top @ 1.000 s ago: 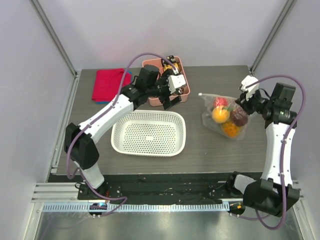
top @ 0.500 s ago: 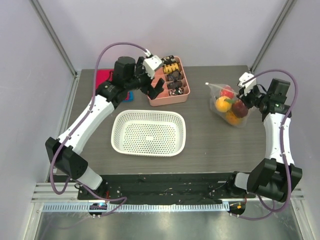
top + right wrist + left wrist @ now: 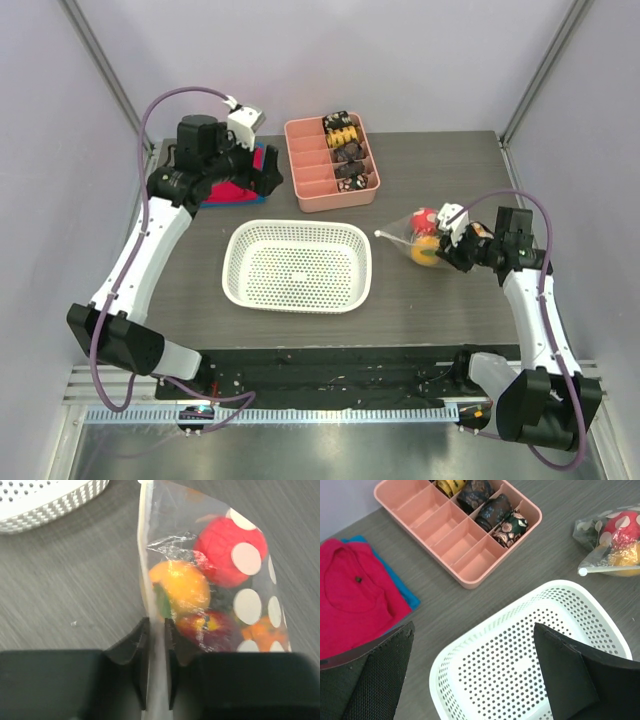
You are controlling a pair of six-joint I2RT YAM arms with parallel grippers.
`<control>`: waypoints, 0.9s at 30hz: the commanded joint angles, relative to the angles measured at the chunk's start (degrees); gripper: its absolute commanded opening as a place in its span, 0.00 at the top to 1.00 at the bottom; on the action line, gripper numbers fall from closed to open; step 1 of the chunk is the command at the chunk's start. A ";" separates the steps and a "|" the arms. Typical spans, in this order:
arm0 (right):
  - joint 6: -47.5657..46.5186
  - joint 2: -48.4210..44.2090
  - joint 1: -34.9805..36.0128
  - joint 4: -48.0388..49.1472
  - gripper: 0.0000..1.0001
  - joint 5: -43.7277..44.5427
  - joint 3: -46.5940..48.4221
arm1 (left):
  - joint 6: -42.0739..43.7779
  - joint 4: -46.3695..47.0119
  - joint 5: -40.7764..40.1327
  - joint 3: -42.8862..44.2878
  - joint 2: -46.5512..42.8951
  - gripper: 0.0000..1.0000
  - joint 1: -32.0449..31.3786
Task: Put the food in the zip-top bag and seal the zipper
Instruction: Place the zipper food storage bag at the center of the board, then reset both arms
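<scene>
Food [image 3: 227,540] all inside, the zip-top bag [image 3: 260,605] comes down near the worktop's [image 3: 420,300] right edge, my right claw [image 3: 156,630] just opening around its zipper [image 3: 145,555]; my left claw [image 3: 474,630], spread, has swung to the far-left corner. Sealing looks done.

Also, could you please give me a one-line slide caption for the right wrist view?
Right gripper just opening around the zipper edge of the clear white-dotted plastic bag holding toy fruits.

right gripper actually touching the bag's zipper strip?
Touching. In the right wrist view, the right gripper is just opening around the zipper strip at the zip-top bag's mouth edge, with a slight gap.
</scene>
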 commanded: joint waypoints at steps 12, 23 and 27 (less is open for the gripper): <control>30.67 -4.14 0.40 -6.66 0.04 -5.71 14.33 | -4.29 -19.81 13.66 3.48 -0.28 0.00 11.93; 48.81 -1.50 0.40 -2.34 0.01 15.73 15.31 | 5.17 -28.08 4.19 -8.46 -7.47 0.00 22.31; 49.42 -3.35 0.40 -2.34 0.01 16.53 13.03 | 7.39 -27.03 0.40 -13.04 -11.34 0.00 22.31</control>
